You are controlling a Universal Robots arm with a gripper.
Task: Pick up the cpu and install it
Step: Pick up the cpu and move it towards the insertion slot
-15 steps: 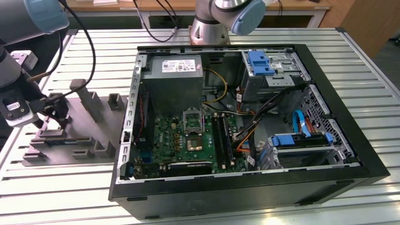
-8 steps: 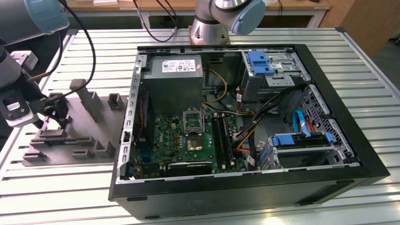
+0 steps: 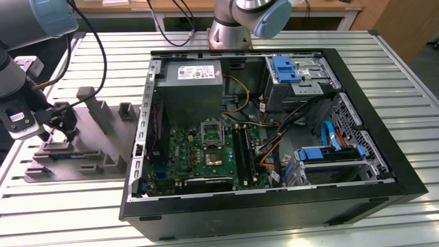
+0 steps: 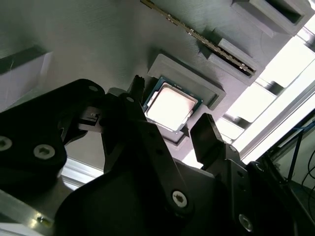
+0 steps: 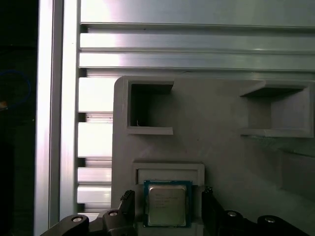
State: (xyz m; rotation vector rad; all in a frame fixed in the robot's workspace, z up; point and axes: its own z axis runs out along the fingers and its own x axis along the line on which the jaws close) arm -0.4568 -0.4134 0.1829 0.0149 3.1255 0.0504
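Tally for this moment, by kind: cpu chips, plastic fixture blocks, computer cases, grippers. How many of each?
Small flat square silver-topped cpu: 1
Grey plastic fixture block: 1
Open black computer case: 1
Black gripper: 1
Total: 4

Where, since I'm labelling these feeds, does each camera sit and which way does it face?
Exterior view: off the arm, looking down on the computer case, grey block, arm and gripper.
Second wrist view: on the wrist, slanting past the gripper to the chip.
First wrist view: on the wrist, facing the block squarely.
Both wrist views share the chip between the open gripper.
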